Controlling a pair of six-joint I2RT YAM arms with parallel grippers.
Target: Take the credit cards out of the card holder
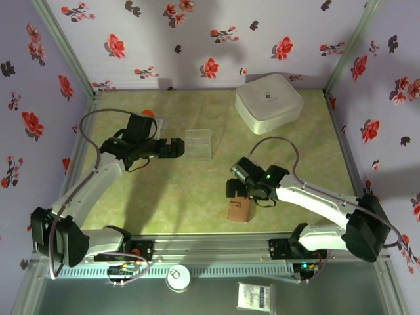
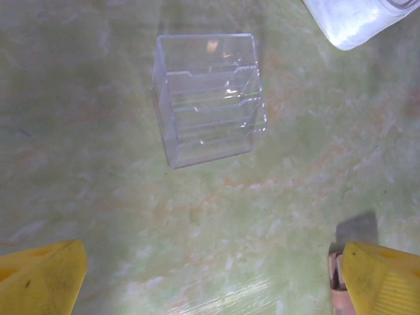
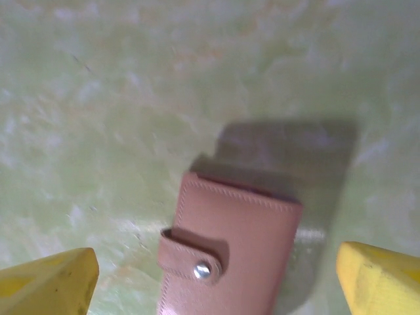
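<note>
The card holder (image 1: 240, 210) is a brown leather-like wallet lying closed on the green table, its strap snapped down with a metal stud (image 3: 202, 270). The credit cards are hidden inside it. My right gripper (image 1: 235, 190) hangs right over it. In the right wrist view the right gripper (image 3: 216, 272) is open, its yellow fingers (image 3: 52, 282) wide apart on either side of the card holder (image 3: 243, 243) without touching it. My left gripper (image 1: 174, 148) sits at mid-left, also open (image 2: 213, 279), with bare table between its fingers (image 2: 39, 279). An edge of the card holder (image 2: 336, 272) peeks beside its right finger.
A clear plastic tray (image 1: 199, 144) stands just right of the left gripper, seen ahead of it in the left wrist view (image 2: 209, 98). A big white rounded box (image 1: 269, 102) sits at the back right. Floral walls enclose the table on three sides.
</note>
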